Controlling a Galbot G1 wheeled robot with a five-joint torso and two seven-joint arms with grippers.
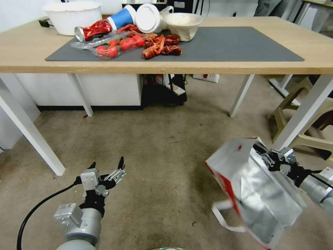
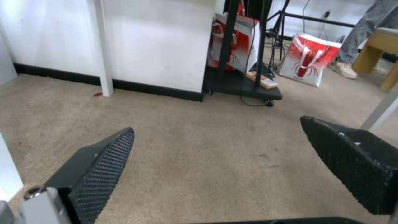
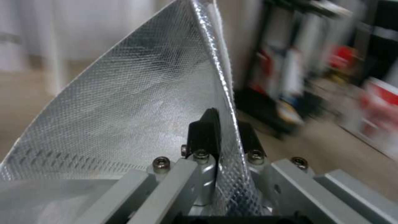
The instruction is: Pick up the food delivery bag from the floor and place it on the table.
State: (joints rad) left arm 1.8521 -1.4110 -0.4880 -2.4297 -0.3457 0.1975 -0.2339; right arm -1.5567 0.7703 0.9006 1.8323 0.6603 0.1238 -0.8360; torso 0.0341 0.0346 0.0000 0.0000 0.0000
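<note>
Worn beige-brown carpet floor (image 1: 149, 146) spreads beneath a long light-wood counter (image 1: 242, 62) with white legs and a dark grey mat (image 1: 236, 45). On that counter's left half sit one large white bowl (image 1: 71, 15), one smaller white bowl (image 1: 182, 24), one blue paper cup (image 1: 121, 17) on its side, one round white lid (image 1: 149, 17), a clear tray of red tomatoes (image 1: 119, 45) and a heap of red crayfish (image 1: 161, 47); the mat's right half is bare.

One large boxy white paper food delivery bag (image 1: 249, 187), red-sided and foil-lined, hangs tilted low at the robot's right, apparently clear of the carpet, its open mouth turned toward the camera and its long axis slanting from the upper rim down and right. One white handle loop (image 1: 225, 217) dangles below. The right end effector (image 1: 270, 156) is clamped on the bag's upper rim; in the right wrist view the right end effector (image 3: 222, 137) has its dark fingers pinching the silver foil wall (image 3: 132, 109) between them.

The left end effector (image 1: 107, 168) hovers low over the carpet, well apart from the bag, fingers spread wide and empty.

The right arm alone carries the load. The counter lies ahead and above, so the bag must rise past the edge and travel forward and a little left toward the bare mat.
</note>
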